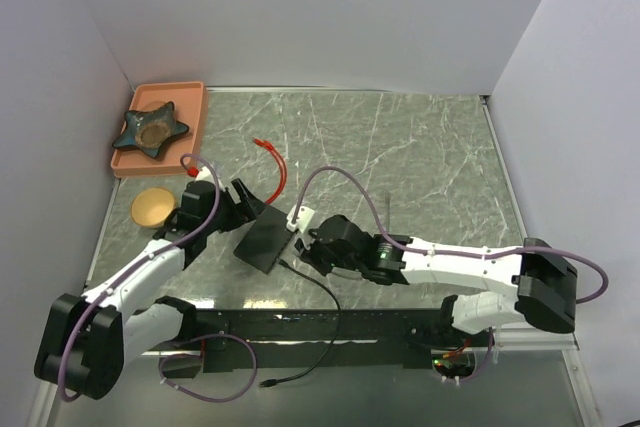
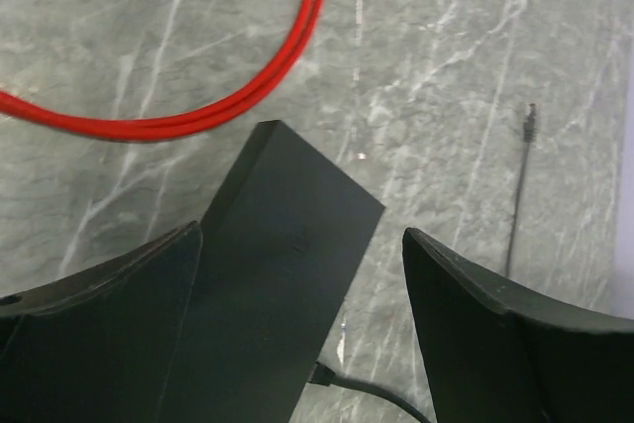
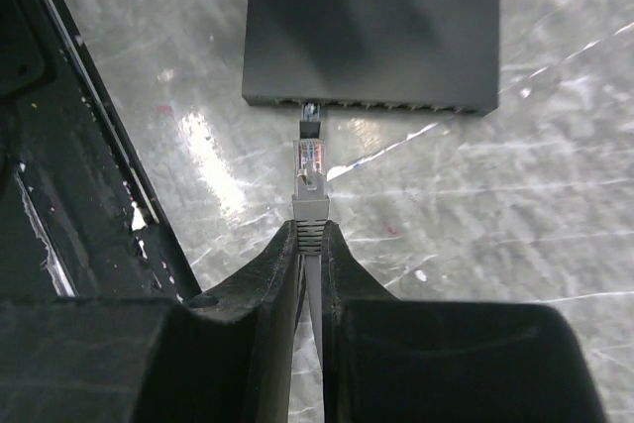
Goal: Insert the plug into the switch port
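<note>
**Item 1. Plug** [image 3: 310,160]: a clear, squarish moulded connector on a ribbed grey boot. It points toward 12 o'clock in the right wrist view. Its tip is just short of the box's front edge and not inside it.

**Item 2. Switch port** [image 3: 347,104]: one of a row of small square openings along the near face of the black box [image 3: 371,27]. The box is a flat, matte, sharp-cornered rectangular slab lying at the table's centre-left. A small black connector [image 3: 310,114] sits in the row directly ahead of the plug's tip.

**Item 3. Right gripper** [image 3: 309,230]: its matte black tapered fingers are pinched narrowly on the plug's grey boot.

**Item 4. Left gripper** [image 2: 302,235]: the jaws stand wide and straddle the box's far corner. The left finger [image 2: 109,324] is above the box, and the other finger stands apart from it.

**Item 5. Table** [image 1: 420,157]: a glossy grey-green surface with white marble veining.

**Item 6. Red cable** [image 2: 198,121]: smooth and doubled, curving at 12 o'clock of the box.

**Item 7. Black cable** [image 1: 320,297]: thin, trailing from the box toward 6 o'clock.

**Item 8. Orange tray** [image 1: 197,112]: rectangular and shallow-rimmed, at 10 o'clock on the table. It holds a glazed, dark teal star-shaped dish [image 1: 150,129].

**Item 9. Tan bowl** [image 1: 152,207]: round and hollow, at 6 o'clock of the tray.
</note>
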Controlling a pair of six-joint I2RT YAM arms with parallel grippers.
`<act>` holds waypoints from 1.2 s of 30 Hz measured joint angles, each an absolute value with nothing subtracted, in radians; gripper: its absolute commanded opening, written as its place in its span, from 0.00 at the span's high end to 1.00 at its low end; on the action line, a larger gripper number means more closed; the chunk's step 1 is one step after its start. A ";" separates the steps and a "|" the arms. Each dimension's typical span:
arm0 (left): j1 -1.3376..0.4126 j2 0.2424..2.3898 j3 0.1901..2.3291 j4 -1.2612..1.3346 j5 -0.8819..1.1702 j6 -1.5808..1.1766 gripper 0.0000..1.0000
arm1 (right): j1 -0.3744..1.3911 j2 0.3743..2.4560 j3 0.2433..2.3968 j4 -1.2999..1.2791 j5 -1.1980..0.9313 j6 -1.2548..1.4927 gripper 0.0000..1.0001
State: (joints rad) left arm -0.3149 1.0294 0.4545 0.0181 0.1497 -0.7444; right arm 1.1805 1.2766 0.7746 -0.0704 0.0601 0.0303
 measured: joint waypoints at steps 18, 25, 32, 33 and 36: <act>-0.307 1.136 0.361 0.057 0.136 -0.776 0.24 | 1.044 1.445 0.782 -0.085 -0.099 0.093 1.00; -0.307 1.138 0.318 0.126 0.169 -0.802 0.41 | 1.024 1.494 0.822 -0.101 -0.138 0.109 1.00; -0.304 1.138 0.314 0.126 0.172 -0.803 0.44 | 1.023 1.555 0.871 -0.119 -0.144 0.117 1.00; -0.304 1.138 0.314 0.126 0.173 -0.803 0.45 | 1.023 1.561 0.875 -0.125 -0.144 0.116 1.00; -0.304 1.138 0.314 0.123 0.176 -0.802 0.45 | 1.023 1.583 0.896 -0.144 -0.144 0.117 1.00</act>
State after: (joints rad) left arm -0.3042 1.1378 0.3141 0.1234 0.1757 -0.8024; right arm 1.0229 1.5833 0.8959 -0.1440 -0.1436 0.1165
